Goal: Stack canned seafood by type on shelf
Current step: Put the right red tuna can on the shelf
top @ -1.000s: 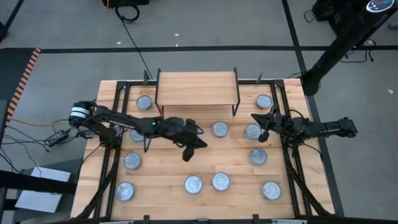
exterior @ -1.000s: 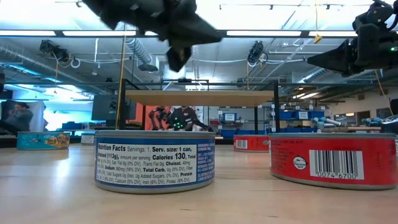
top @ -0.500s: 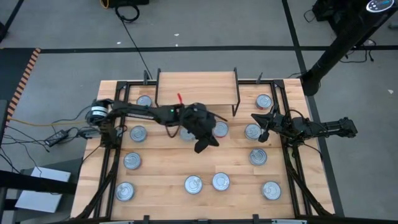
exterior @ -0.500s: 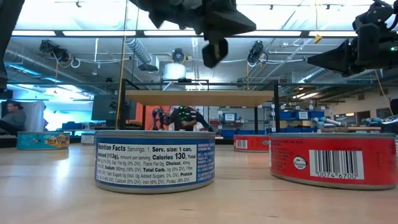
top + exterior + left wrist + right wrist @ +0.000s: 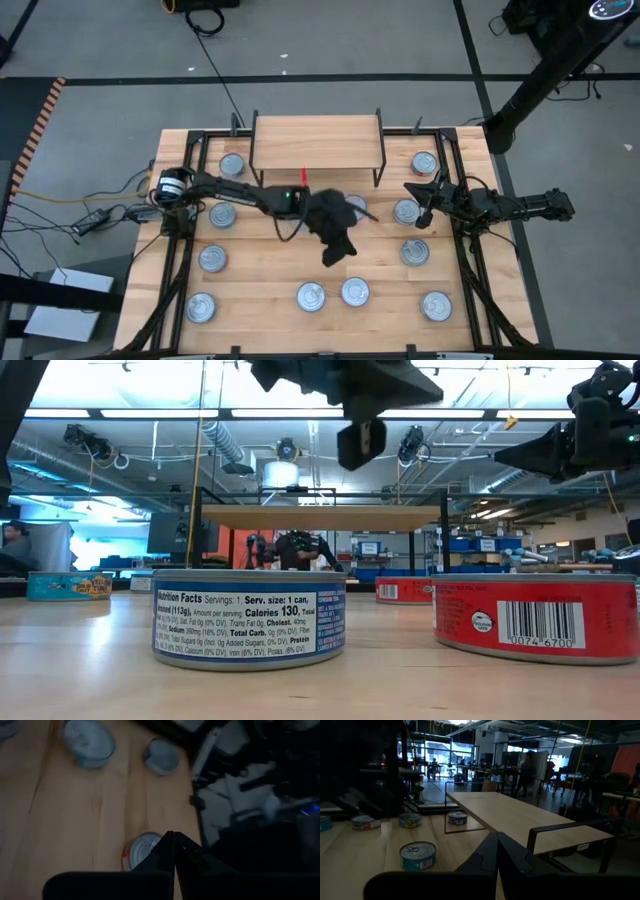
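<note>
Several round tins with silver tops stand scattered on the wooden table, among them a blue-labelled tin (image 5: 249, 618) and a red-labelled tin (image 5: 535, 618) near the front. The shelf (image 5: 318, 140), a light-wood board on black legs, stands at the far middle with nothing on its top. My left gripper (image 5: 338, 254) hangs shut and holding nothing above the table's middle; in its wrist view a tin (image 5: 142, 851) lies below the fingertips (image 5: 170, 840). My right gripper (image 5: 420, 203) waits shut above the table's right side, beside a tin (image 5: 405, 211).
Black rails (image 5: 470, 250) run along the table's left and right sides. Tins line the left side (image 5: 213, 258), the front (image 5: 311, 296) and the right side (image 5: 415, 252). One tin (image 5: 356, 207) is partly hidden under my left arm. Bare wood lies mid-table.
My left arm has stretched out, carrying its shut gripper toward the table's right edge, from left of the middle to just past it. The gripper has tipped and rolled somewhat on the way. No tin has moved.
</note>
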Action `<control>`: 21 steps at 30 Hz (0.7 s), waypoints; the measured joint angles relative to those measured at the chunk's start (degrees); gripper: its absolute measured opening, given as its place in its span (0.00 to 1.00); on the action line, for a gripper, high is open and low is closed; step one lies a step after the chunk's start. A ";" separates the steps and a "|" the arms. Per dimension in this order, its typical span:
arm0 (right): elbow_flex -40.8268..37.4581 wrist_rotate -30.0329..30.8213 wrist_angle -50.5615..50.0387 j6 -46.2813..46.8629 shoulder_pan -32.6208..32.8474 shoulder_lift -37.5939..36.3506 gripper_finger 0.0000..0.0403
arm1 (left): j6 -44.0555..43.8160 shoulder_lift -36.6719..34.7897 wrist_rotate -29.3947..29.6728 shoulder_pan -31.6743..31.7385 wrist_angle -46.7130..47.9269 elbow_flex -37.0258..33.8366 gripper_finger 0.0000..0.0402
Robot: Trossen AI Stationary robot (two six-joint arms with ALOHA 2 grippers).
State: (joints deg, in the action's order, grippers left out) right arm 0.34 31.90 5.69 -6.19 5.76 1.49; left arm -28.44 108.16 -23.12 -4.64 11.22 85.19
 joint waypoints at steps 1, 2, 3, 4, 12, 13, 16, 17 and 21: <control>0.00 0.00 0.00 0.02 0.02 0.00 0.05 | -0.65 0.00 1.81 -0.77 0.40 0.00 0.03; 0.00 0.00 0.00 0.02 0.00 0.00 0.05 | -1.43 0.00 3.41 -1.56 0.69 0.02 0.03; 0.00 0.00 0.00 0.02 0.00 0.00 0.05 | -2.19 0.17 4.59 -2.27 0.94 0.02 0.03; 0.00 0.00 0.00 0.02 0.00 0.00 0.05 | -3.59 0.33 5.46 -2.96 0.81 0.02 0.03; 0.00 0.00 0.24 0.02 0.00 0.00 0.05 | -11.21 4.24 9.61 -6.96 0.75 0.07 0.03; 0.00 0.00 0.30 0.02 0.00 -0.01 0.05 | -11.52 5.04 10.01 -7.32 0.79 0.07 0.03; 0.00 0.00 0.30 0.02 0.00 0.00 0.05 | -12.52 7.55 11.33 -7.65 0.43 0.04 0.03; 0.00 0.00 0.33 0.02 0.00 -0.02 0.05 | -12.66 8.35 11.35 -7.58 0.36 0.04 0.04; 0.00 0.00 0.35 0.01 0.00 0.00 0.05 | -15.06 10.46 11.22 -7.46 -1.12 0.02 0.11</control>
State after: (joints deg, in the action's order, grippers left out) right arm 0.34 31.90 6.04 -6.18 5.77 1.49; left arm -43.50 118.62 -11.90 -12.10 10.10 85.21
